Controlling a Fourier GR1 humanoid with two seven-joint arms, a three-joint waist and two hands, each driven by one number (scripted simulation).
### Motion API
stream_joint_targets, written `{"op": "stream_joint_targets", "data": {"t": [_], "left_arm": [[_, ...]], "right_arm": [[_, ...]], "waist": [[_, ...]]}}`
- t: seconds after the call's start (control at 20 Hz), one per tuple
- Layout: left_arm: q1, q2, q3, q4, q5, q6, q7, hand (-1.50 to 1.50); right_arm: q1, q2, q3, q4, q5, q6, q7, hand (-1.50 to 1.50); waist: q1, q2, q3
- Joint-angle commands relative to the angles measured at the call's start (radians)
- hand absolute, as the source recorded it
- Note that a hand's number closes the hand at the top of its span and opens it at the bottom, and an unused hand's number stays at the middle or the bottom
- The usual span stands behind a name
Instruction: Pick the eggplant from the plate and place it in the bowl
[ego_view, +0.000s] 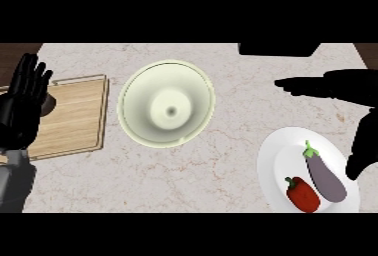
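A purple eggplant (325, 175) with a green stem lies on the white plate (276, 156) at the lower right, beside a red pepper (302, 194). The pale green bowl (130, 102) stands at the middle of the counter, with nothing in it. My right hand (353, 88) hovers at the right edge just beyond the plate, open, its fingers pointing left and its thumb hanging down past the plate's right rim. It touches neither the eggplant nor the plate. My left hand (24, 102) rests open at the far left, fingers up.
A wooden cutting board (74, 117) lies left of the bowl, partly under my left hand. A dark object (279, 48) sits at the counter's far edge, right of centre. Marble counter stretches between the bowl and the plate.
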Motion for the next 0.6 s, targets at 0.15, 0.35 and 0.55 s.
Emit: {"op": "stream_joint_targets", "data": {"t": [0.15, 0.35, 0.55], "left_arm": [[-0.043, -0.008, -0.019, 0.026, -0.026, 0.004, -0.005, 0.0], [-0.043, 0.005, 0.006, 0.041, 0.002, -0.026, -0.012, 0.0], [-0.09, -0.003, 0.024, 0.076, -0.008, 0.006, 0.0, 0.0]], "right_arm": [[-0.169, -0.056, 0.122, 0.185, -0.036, 0.38, 0.075, -1.5], [-0.238, -0.054, 0.168, 0.242, 0.005, 0.535, 0.043, -1.5], [-0.247, -0.031, 0.173, 0.312, 0.042, 0.61, 0.009, -1.5]], "waist": [[0.019, 0.009, 0.0], [0.022, 0.008, 0.001], [-0.012, 0.003, 0.003]]}}
